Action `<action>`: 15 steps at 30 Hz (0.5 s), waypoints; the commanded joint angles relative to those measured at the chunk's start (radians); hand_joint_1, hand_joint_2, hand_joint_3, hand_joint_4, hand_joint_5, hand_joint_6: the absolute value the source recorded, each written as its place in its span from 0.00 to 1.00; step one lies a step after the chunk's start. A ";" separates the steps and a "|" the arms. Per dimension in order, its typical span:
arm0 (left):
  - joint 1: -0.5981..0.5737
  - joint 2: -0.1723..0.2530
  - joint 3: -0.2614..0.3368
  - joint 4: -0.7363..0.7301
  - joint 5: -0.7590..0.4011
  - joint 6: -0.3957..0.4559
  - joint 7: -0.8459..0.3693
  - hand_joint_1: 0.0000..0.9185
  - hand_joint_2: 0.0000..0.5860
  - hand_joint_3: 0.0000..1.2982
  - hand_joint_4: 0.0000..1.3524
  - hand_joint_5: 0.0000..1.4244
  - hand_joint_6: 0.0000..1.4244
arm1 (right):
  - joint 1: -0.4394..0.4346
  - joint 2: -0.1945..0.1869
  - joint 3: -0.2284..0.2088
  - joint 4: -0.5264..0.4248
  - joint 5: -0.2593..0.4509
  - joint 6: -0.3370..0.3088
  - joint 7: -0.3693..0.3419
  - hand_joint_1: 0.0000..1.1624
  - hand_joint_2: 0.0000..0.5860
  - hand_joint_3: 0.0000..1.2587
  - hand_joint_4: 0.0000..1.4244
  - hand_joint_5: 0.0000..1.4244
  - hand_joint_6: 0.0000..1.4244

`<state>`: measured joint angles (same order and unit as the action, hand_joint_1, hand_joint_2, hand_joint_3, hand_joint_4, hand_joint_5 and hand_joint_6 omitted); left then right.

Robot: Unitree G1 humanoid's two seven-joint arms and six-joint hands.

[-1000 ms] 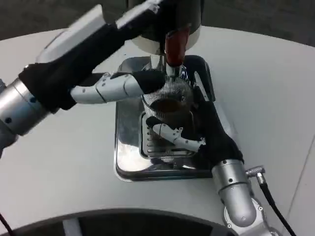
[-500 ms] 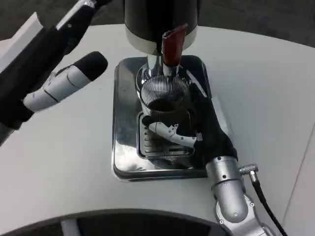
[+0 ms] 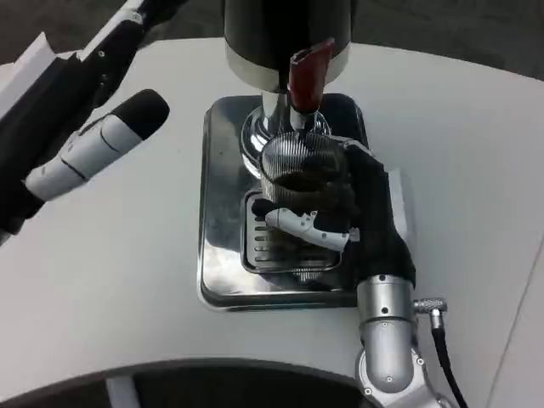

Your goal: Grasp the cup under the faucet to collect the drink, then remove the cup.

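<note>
- Clear ribbed glass cup (image 3: 296, 166) stands on the slotted grate of the shiny steel drip tray (image 3: 223, 255), directly below the faucet with the red lever (image 3: 306, 76)
- Dark liquid visible inside the cup, level partway up
- Right hand (image 3: 340, 212) wraps the cup from the right side: black palm against the glass wall, one white finger (image 3: 302, 225) curled across the front of the cup; hand grasping the cup
- Cup base appears to be on the grate; cannot tell whether it is lifted
- Left hand (image 3: 93, 140) raised at upper left, well apart from tray and cup; released, nothing in it, black-tipped finger extended toward the dispenser
- Dark cylindrical dispenser body (image 3: 285, 34) sits at the back edge of the tray, its chrome spout over the cup mouth
- Tray rests on the white worktop (image 3: 110, 289)
- Black cable (image 3: 446, 365) runs from the right wrist toward the lower right
</note>
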<state>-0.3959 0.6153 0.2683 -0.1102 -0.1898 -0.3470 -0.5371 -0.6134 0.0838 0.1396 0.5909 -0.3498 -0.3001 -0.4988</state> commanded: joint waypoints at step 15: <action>0.054 0.012 0.021 -0.047 -0.018 0.019 -0.002 0.00 0.25 0.00 0.00 0.00 0.00 | 0.095 0.014 0.035 -0.166 -0.084 0.018 -0.066 1.00 0.19 0.55 0.61 0.66 0.95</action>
<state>-0.3643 0.6176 0.2779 -0.1374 -0.1948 -0.3341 -0.5372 -0.5369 0.0915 0.1608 0.4884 -0.4135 -0.2757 -0.5606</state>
